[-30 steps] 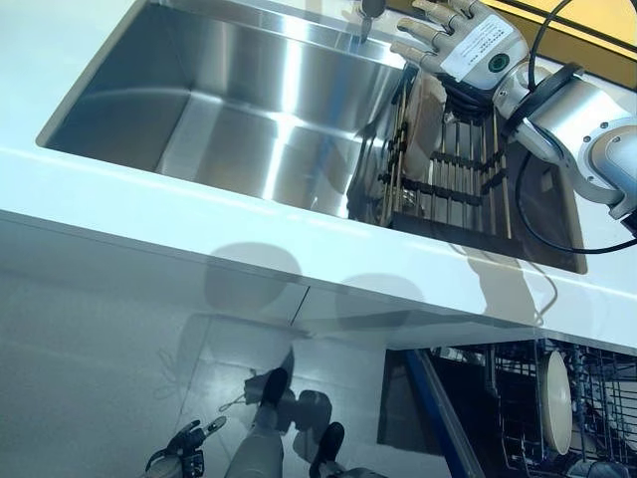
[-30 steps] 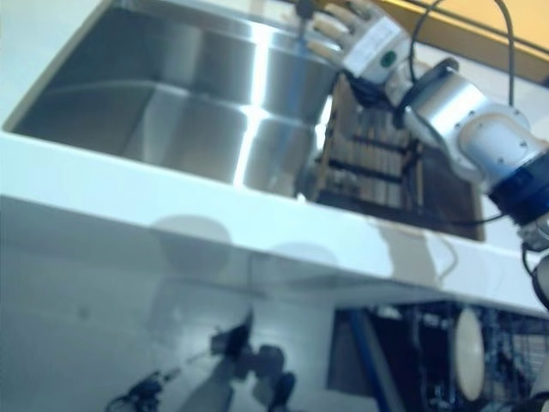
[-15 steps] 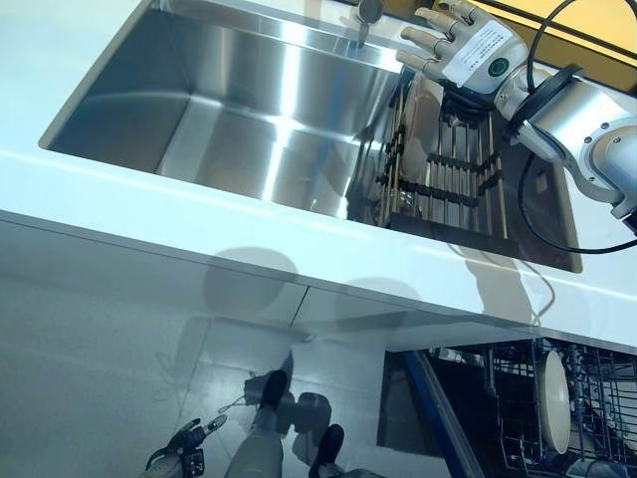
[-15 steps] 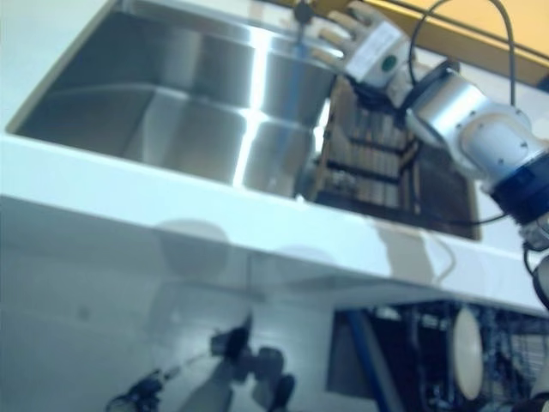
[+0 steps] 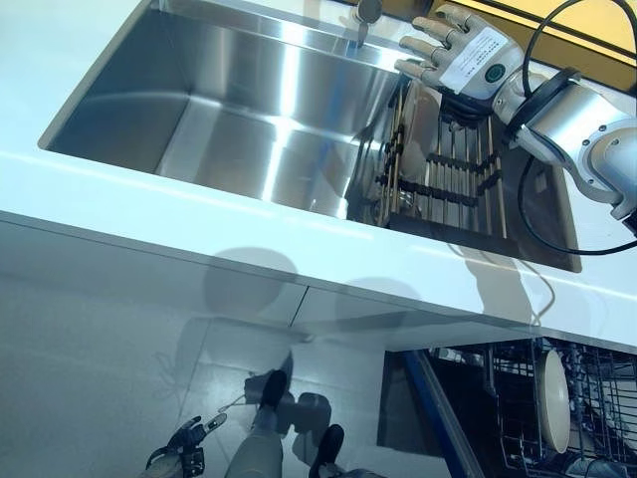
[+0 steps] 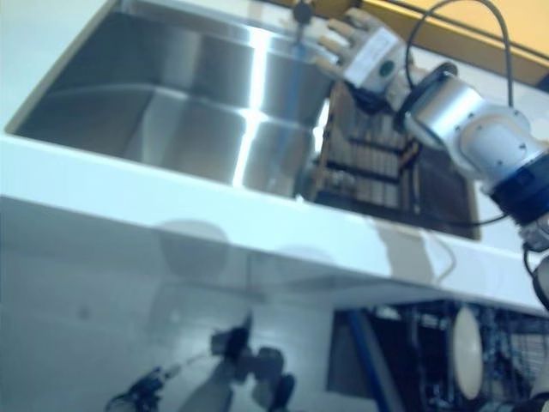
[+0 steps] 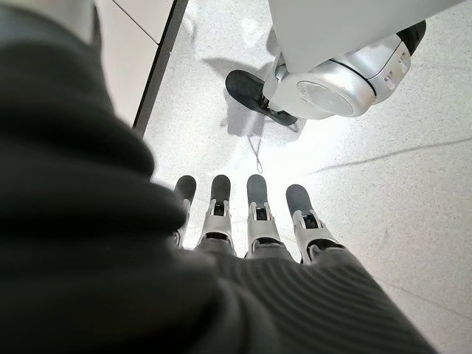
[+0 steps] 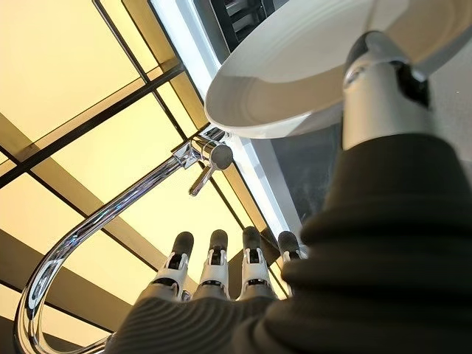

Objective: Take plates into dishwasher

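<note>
The right hand [image 5: 460, 52], fingers straight and empty, hovers over the plate [image 8: 310, 63] standing in the sink rack [image 5: 450, 179] (left hand [image 7: 251, 221] idle, open), so closing on its rim seems next.

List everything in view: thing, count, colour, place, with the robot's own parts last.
sink: one, stainless steel, set in the white counter.
counter: one, white, around the sink.
faucet: one, chrome, at the sink's far edge.
drying rack: one, dark wire, in the sink's right end.
plate in rack: one, white, standing on edge in the drying rack, just below the right hand.
dishwasher basket: one, dark wire, below the counter at lower right.
plate in dishwasher: one, white, upright in the dishwasher basket.
right hand: silver, fingers straight, over the plate in rack, holding nothing.
left hand: silver, fingers straight, hanging low over the floor, idle.
</note>
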Robot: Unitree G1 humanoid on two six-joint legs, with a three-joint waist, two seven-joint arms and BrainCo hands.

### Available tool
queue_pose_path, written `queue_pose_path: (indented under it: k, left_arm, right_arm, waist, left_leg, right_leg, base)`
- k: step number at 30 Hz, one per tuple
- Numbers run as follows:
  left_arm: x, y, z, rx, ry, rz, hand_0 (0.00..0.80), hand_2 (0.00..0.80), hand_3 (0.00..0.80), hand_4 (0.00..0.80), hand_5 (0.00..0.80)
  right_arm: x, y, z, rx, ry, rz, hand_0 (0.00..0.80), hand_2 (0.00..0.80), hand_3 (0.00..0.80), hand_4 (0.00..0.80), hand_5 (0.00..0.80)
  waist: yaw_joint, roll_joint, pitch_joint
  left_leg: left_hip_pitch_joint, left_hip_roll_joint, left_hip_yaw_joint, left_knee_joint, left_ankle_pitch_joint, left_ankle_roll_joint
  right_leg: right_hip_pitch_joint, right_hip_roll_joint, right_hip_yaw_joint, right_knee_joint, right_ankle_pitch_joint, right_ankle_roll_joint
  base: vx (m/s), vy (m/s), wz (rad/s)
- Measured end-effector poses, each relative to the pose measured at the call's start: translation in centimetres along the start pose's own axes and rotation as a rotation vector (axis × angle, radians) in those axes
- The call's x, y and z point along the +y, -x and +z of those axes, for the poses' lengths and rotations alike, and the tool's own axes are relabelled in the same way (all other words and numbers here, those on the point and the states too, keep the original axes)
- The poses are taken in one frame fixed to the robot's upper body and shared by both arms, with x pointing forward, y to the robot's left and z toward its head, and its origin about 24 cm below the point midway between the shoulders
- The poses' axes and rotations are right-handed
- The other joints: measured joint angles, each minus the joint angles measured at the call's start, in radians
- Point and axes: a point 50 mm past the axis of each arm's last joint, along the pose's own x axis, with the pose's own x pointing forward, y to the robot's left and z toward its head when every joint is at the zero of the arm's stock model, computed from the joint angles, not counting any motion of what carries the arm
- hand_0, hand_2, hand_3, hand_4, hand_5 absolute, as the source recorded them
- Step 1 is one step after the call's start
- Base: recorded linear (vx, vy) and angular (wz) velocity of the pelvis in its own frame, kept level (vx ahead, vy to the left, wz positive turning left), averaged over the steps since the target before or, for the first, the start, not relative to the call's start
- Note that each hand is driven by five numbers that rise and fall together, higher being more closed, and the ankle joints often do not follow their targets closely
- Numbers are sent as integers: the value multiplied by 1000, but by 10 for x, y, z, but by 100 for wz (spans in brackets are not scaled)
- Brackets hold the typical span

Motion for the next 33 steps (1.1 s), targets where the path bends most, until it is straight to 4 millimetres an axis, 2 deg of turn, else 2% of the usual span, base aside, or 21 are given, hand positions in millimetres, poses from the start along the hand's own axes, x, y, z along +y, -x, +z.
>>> queue_pose_path:
  k: [9, 13, 33]
  left_arm:
    - [-1, 0, 1, -12, 29, -14, 0, 0, 0, 0, 0]
    - [-1, 0, 2, -18, 31, -15, 0, 0, 0, 0, 0]
    - [-6, 0, 10, -61, 70, -41, 0, 0, 0, 0, 0]
  right_arm:
    - [5, 1, 3, -11, -7, 20, 0, 0, 0, 0, 0]
    - [7, 1, 3, -13, -8, 28, 0, 0, 0, 0, 0]
    - [11, 2, 0, -9, 71, 58, 0, 0, 0, 0, 0]
  waist:
    - [0, 6, 4]
    - [1, 10, 7]
    - [2, 37, 46]
  left_leg:
    - [-15, 2, 3, 0, 0, 0]
    - [-15, 3, 21, 0, 0, 0]
    - [-37, 5, 23, 0, 1, 1]
  right_leg:
    - [-16, 0, 2, 1, 0, 0]
    - [-16, 0, 2, 0, 0, 0]
    - [-40, 1, 1, -1, 0, 0]
  base:
    - [0, 0, 0]
    - [0, 0, 0]
    - [0, 0, 0]
